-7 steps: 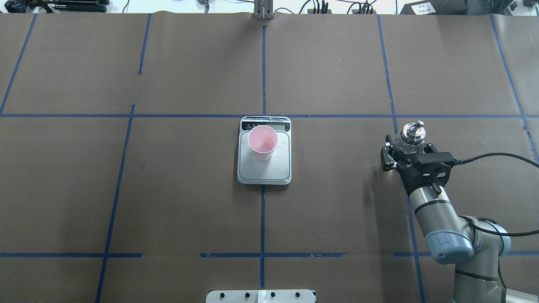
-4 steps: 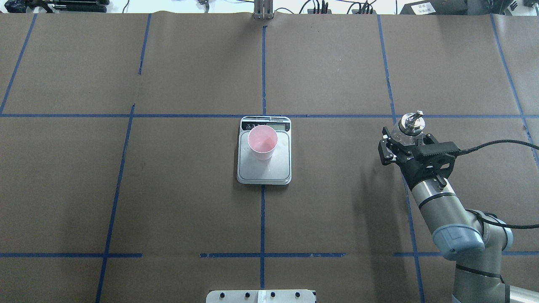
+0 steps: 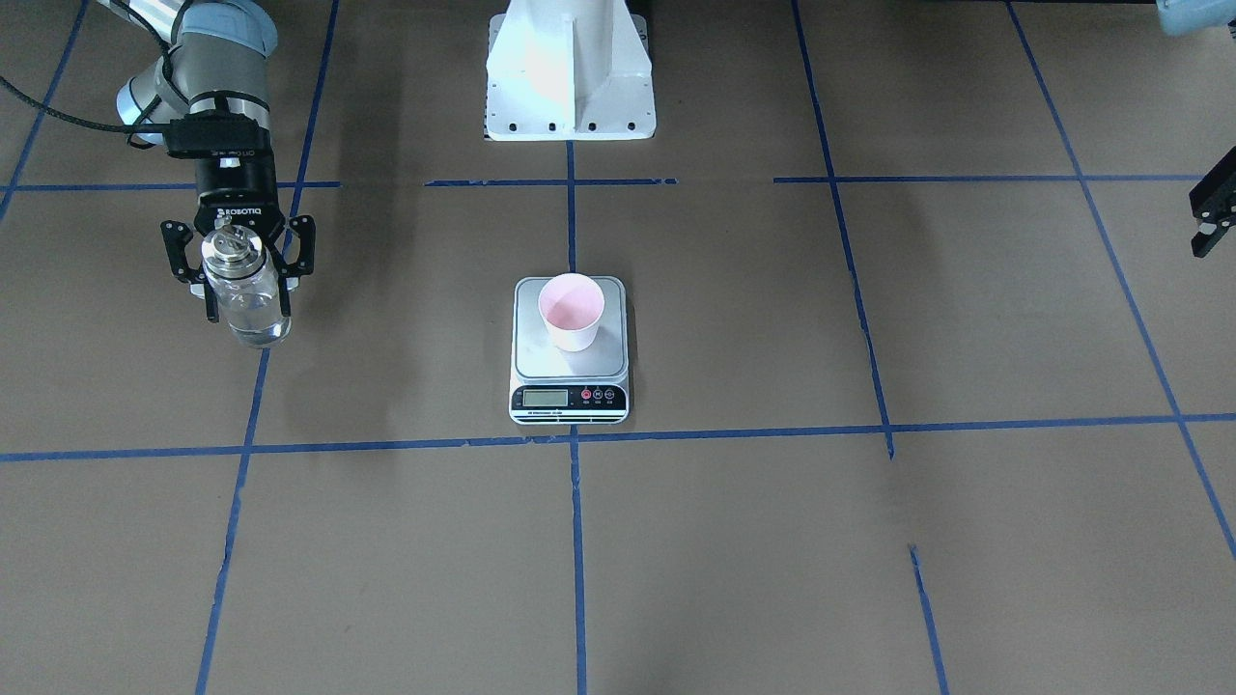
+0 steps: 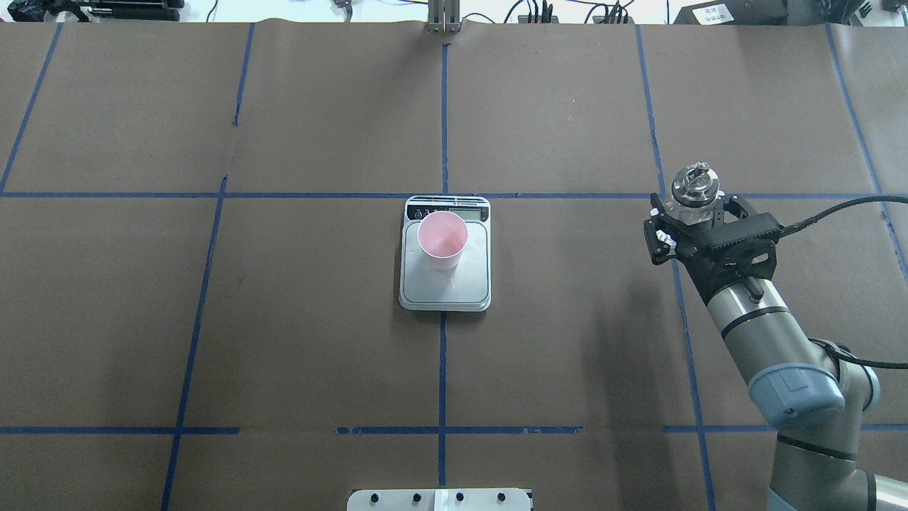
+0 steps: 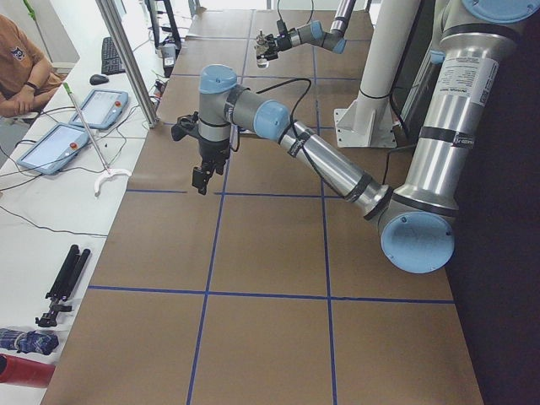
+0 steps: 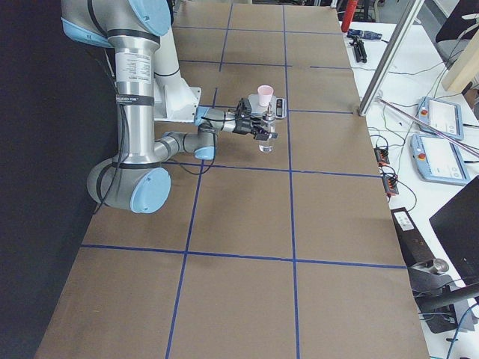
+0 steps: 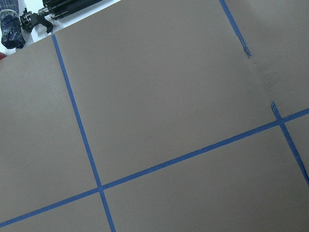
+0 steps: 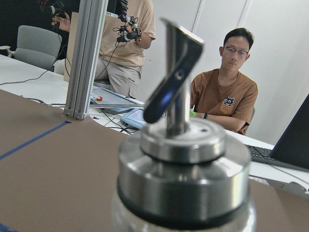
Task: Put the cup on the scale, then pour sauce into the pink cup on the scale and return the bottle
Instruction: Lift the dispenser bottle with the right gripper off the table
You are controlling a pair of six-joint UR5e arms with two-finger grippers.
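The pink cup (image 4: 442,238) stands upright on the steel scale (image 4: 445,287) at the table's middle; both also show in the front view, the cup (image 3: 571,311) behind the scale's display strip (image 3: 569,397). My right gripper (image 4: 696,206) is shut on the clear bottle (image 4: 694,186), upright, far to the scale's right. The bottle (image 3: 246,294) holds clear liquid, and its metal spout (image 8: 176,77) fills the right wrist view. It is held clear of the table. My left gripper (image 3: 1212,217) shows only partly at the table's end; it is open and empty.
The white robot base (image 3: 570,77) stands at the near table edge. Blue tape lines (image 4: 443,355) cross the brown table cover. Operators (image 8: 231,92), tablets (image 5: 101,105) and an aluminium post (image 8: 87,58) stand beyond the far edge.
My right gripper has lifted the bottle higher, still upright. The cup and scale have not moved.
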